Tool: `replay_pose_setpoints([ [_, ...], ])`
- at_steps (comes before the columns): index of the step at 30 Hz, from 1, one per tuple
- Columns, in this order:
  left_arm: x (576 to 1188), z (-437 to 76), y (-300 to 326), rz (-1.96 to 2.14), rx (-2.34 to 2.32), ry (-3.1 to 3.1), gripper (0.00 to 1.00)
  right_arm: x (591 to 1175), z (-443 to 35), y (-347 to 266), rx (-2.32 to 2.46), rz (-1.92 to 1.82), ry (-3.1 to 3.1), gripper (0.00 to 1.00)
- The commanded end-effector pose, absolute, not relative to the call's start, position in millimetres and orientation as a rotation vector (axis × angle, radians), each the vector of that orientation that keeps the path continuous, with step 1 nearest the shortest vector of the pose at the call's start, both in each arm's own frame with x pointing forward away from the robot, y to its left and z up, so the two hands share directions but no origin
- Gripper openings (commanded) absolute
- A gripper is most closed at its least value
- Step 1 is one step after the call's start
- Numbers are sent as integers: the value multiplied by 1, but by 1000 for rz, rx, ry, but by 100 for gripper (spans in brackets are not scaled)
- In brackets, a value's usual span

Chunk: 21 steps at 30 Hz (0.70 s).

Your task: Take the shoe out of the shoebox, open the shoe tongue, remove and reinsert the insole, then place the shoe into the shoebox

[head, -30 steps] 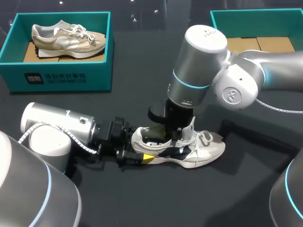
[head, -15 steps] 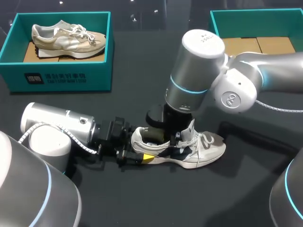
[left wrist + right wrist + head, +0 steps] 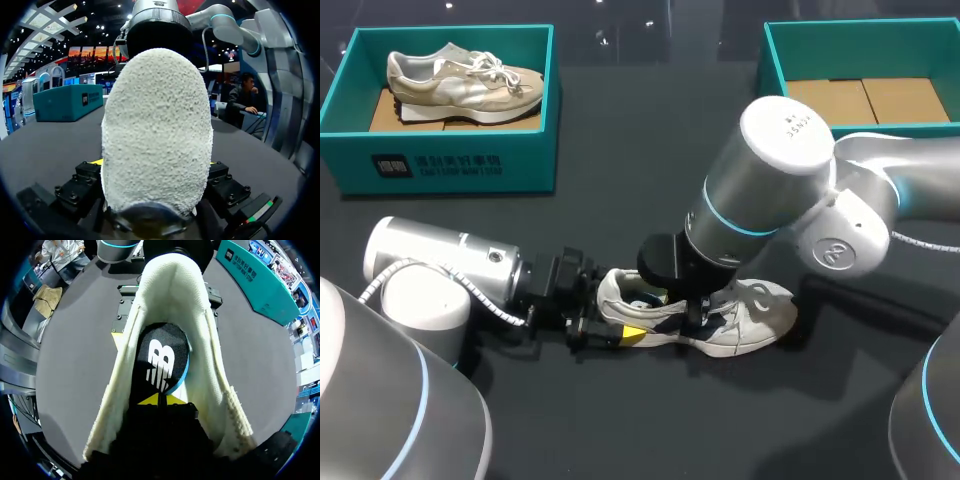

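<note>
A white shoe (image 3: 745,318) with dark side panels lies on the black table, toe to the right. My left gripper (image 3: 620,322) comes in low from the left, its fingers wide apart and pressed on both sides of the heel. The left wrist view shows that white knit heel (image 3: 156,130) filling the gap between the fingers. My right gripper (image 3: 160,401) is down inside the shoe's opening, yellow tips together on the black insole (image 3: 161,357) with its blue rim. The white collar (image 3: 172,285) rings the opening. In the head view the right wrist hides those tips.
An open teal shoebox (image 3: 860,30) with a cardboard floor stands at the back right. Another teal box (image 3: 450,165) at the back left holds a beige shoe (image 3: 460,78). My right arm's big elbow (image 3: 775,170) hangs over the table's middle.
My right arm swung to the right and sank lower, and its gripper closed inside the shoe. The left gripper and the shoe stayed put.
</note>
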<state>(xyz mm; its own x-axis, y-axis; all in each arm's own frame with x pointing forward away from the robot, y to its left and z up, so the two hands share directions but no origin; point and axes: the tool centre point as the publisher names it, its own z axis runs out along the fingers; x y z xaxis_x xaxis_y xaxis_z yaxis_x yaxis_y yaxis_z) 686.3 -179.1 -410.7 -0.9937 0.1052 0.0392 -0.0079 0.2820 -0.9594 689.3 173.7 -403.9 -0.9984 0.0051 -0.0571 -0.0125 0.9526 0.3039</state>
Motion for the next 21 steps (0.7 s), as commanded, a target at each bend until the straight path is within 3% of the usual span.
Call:
replay_pose_setpoints([
  [1,685,-414,-181,1823,-91,-2441,0,670,-401,162,-38,554,2972,0],
  [21,685,-414,-181,1823,-91,-2441,0,683,-396,136,-151,727,2822,0],
])
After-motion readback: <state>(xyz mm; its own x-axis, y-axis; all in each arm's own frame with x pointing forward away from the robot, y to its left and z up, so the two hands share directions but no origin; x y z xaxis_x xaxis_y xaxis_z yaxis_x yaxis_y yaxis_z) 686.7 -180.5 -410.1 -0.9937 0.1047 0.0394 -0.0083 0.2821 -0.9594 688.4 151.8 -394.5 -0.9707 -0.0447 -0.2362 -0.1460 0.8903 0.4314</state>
